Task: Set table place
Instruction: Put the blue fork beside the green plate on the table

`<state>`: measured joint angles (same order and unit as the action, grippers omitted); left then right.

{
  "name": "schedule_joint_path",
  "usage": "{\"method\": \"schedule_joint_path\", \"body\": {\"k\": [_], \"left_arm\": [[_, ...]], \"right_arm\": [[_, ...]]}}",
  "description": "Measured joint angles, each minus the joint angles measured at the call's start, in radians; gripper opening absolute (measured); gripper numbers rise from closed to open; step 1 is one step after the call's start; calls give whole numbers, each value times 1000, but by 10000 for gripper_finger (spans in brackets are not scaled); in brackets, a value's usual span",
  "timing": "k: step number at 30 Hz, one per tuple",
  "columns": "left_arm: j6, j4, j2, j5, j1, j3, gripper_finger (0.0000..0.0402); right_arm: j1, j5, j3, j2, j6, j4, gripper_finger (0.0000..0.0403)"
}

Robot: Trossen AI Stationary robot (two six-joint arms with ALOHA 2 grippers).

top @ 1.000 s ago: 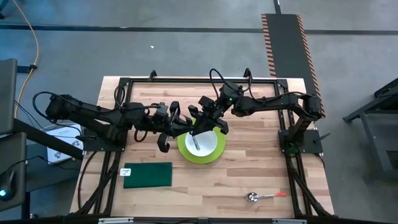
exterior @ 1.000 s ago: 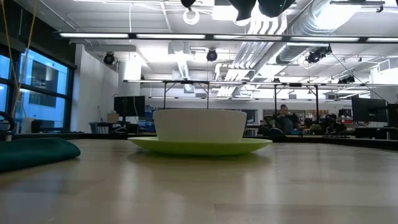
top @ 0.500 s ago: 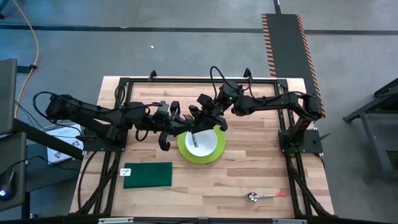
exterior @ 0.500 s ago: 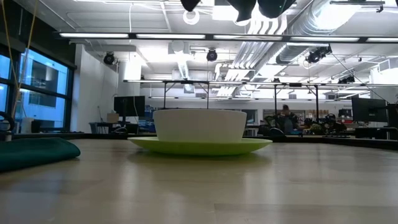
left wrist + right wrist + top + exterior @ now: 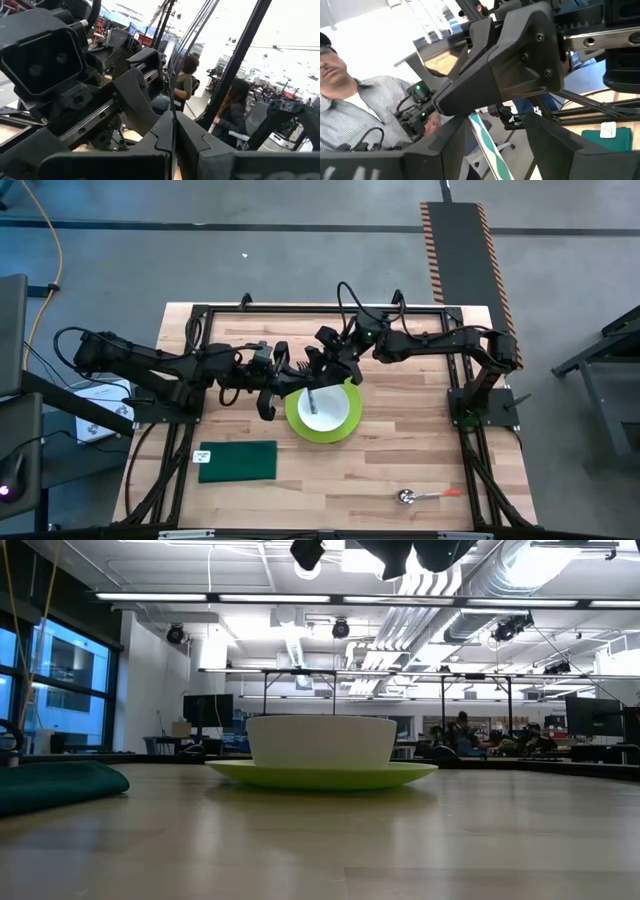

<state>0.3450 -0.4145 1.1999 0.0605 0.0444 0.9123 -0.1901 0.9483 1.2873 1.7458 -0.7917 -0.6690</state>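
A white bowl (image 5: 322, 412) sits on a lime-green plate (image 5: 345, 428) at the table's (image 5: 400, 460) middle. Both grippers meet high above the bowl's far-left rim. My left gripper (image 5: 173, 120) is shut on a thin utensil, whose striped handle end (image 5: 311, 398) shows over the bowl. Its teal-and-white striped handle (image 5: 487, 145) shows in the right wrist view. My right gripper (image 5: 497, 132) is open, its fingers standing either side of the handle without touching it. My left gripper pinches the utensil between its two shut fingers, coming level from the table's left. The striped handle (image 5: 479, 127) comes out from under the dark fingers (image 5: 510, 65); the fingers hide the place of contact. The utensil slants down over the bowl, clear of it.
A dark green cloth (image 5: 237, 461) lies folded near the table's front left. A spoon with a red handle (image 5: 425, 496) lies at the front right. People show in the room behind the table (image 5: 350, 115).
My right gripper has moved a little toward the table's far side. The utensil's handle end has shifted slightly left over the bowl. The bowl and plate have stayed put.
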Motion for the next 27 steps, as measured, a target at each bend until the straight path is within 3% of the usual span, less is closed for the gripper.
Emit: {"method": "schedule_joint_path", "body": {"k": [13,16,19,22,24,27], "left_arm": [[-17,137,-103,28,2,0,0],[-26,179,-141,67,2,0,0],[-27,206,-168,89,1,0,0],[-40,207,-172,94,1,0,0],[-50,210,-171,101,1,0,0],[-54,213,-168,116,0,0,0]], "right_arm": [[-78,211,0,-8,-38,118,193],[-94,239,0,-36,11,228,193],[-106,230,0,-98,151,455,193],[-114,136,0,-203,370,794,193],[-116,10,0,-286,504,1024,193],[-107,-205,0,-408,597,1236,193]]}}
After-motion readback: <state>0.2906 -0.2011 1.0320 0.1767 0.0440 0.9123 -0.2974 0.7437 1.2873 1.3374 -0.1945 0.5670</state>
